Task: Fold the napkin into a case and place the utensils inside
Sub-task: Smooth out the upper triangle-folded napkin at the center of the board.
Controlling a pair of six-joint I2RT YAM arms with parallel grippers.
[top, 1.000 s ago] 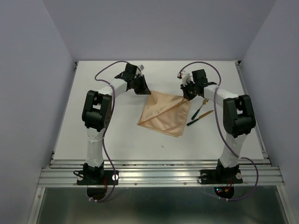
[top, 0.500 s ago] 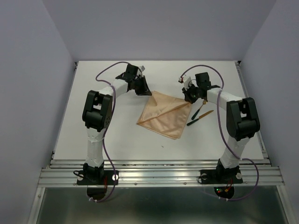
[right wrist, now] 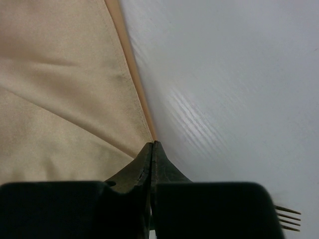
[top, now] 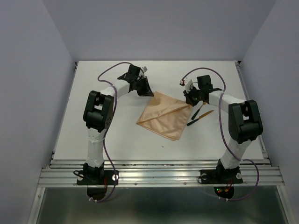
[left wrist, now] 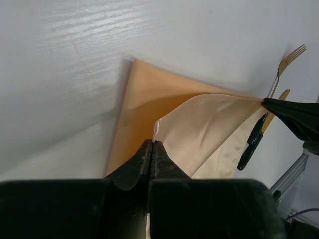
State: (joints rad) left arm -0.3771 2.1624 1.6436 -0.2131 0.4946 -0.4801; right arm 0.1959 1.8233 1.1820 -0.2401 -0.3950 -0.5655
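Note:
The peach-orange napkin (top: pixel 163 117) lies folded on the white table, its pale upper layer (left wrist: pixel 209 130) lifted along the far edge. My left gripper (top: pixel 148 91) is shut on the far-left corner of that layer; the left wrist view has the cloth edge pinched at the tips (left wrist: pixel 153 142). My right gripper (top: pixel 189 101) is shut on the far-right corner, the cloth meeting the tips (right wrist: pixel 152 143) in the right wrist view. The utensils (top: pixel 200 114) lie just right of the napkin: a gold fork (left wrist: pixel 286 63) and dark handles (left wrist: pixel 250 144). Fork tines (right wrist: pixel 288 218) also show beside my right fingers.
Grey walls enclose the table on three sides. A metal rail (top: pixel 159 176) carries both arm bases along the near edge. Purple cables (top: pixel 108 70) loop over each arm.
Both grippers have shifted slightly toward the near right, carrying the napkin's far corners with them. The utensils have stayed put.

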